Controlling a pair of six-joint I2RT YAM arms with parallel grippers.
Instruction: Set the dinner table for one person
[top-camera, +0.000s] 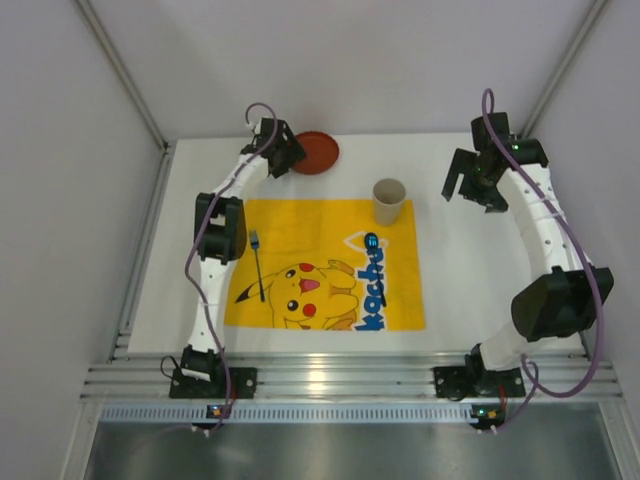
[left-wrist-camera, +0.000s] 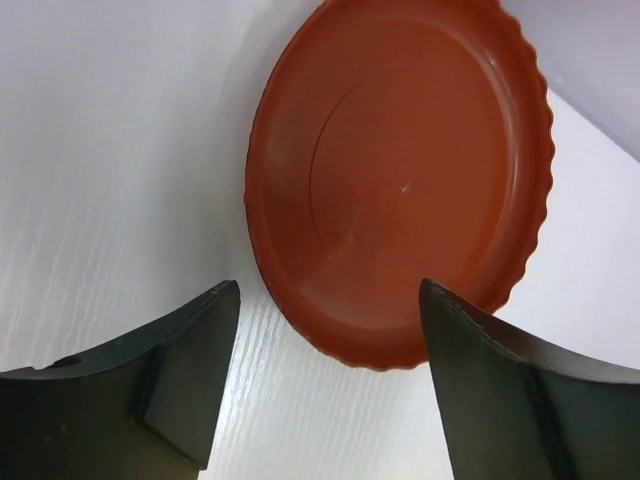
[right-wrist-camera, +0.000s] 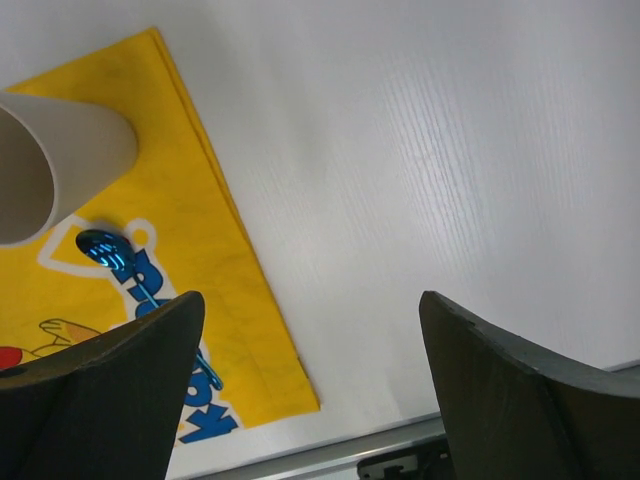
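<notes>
The white dinner table (top-camera: 450, 270) carries a yellow Pikachu mat (top-camera: 325, 262). A red-brown plate (top-camera: 316, 152) lies at the back of the table, off the mat; it fills the left wrist view (left-wrist-camera: 400, 180). My left gripper (top-camera: 283, 152) is open and empty, hovering just beside the plate's near rim (left-wrist-camera: 330, 330). A beige cup (top-camera: 389, 201) stands on the mat's far right corner. A blue spoon (top-camera: 372, 243) lies on the mat's right side and a fork (top-camera: 258, 264) on its left. My right gripper (top-camera: 478, 185) is open and empty above bare table (right-wrist-camera: 310, 350).
An aluminium rail (top-camera: 330, 378) runs along the near edge, with both arm bases on it. White walls close in the back and sides. In the right wrist view the cup (right-wrist-camera: 55, 165) and spoon (right-wrist-camera: 120, 265) sit at the left over the mat (right-wrist-camera: 200, 290).
</notes>
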